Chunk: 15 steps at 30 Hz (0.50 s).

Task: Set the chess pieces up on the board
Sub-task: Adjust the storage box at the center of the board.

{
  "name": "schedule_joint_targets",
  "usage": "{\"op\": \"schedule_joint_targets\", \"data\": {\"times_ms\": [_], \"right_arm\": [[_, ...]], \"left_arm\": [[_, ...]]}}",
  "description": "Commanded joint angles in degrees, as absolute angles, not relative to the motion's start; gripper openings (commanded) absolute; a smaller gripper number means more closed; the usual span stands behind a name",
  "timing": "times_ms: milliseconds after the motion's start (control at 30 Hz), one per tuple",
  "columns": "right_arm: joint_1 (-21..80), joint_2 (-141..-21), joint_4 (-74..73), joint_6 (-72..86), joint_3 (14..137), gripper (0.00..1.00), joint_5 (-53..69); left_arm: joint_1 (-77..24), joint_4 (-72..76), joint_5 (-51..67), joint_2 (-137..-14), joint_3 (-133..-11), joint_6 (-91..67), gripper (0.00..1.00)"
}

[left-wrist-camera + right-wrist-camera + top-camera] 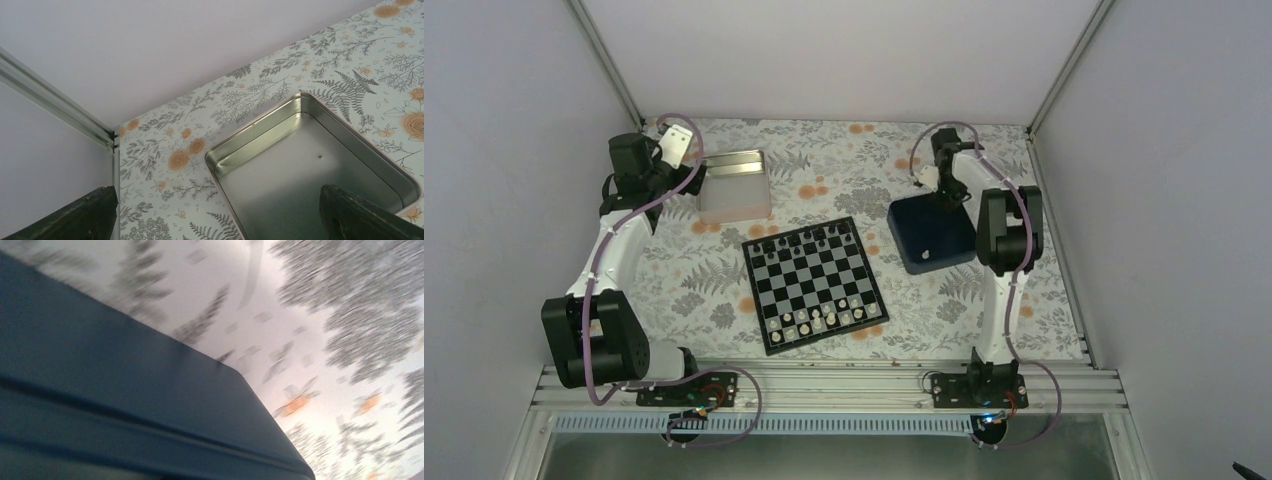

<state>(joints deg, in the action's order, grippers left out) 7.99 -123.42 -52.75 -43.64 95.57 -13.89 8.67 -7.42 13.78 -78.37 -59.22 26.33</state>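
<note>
Chess pieces (816, 318): whites mostly on near rows of board (809, 280), mid surface. Gaps remain, guessing over halfway. Pale speck (921, 255) in blue tray (939, 240). Right fingers (948, 193) pinched tight over tray, holding anything? can't tell. Left fingers (75, 215) wide over tin (260, 132).

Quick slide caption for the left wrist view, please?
Left tool hovers open over the silver tin on the floral tablecloth, near the enclosure's far corner.
</note>
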Motion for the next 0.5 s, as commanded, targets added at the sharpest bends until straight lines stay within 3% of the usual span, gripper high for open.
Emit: {"op": "schedule_joint_targets", "data": {"times_ms": [0,267,467], "right_arm": [[6.7,-129.6,-49.3,-47.2,105.8,0.06,-16.1],[9.4,-140.7,-49.9,-49.5,126.4,0.07,-13.1],[14.4,-139.8,-50.4,-48.4,125.2,0.07,-8.4]], "left_arm": [[9.3,-6.5,14.6,-76.7,-58.8,26.0,1.00],[9.9,-6.7,14.7,-75.9,-58.5,25.9,1.00],[10.5,-6.9,15.0,-75.7,-58.7,25.7,1.00]]}}
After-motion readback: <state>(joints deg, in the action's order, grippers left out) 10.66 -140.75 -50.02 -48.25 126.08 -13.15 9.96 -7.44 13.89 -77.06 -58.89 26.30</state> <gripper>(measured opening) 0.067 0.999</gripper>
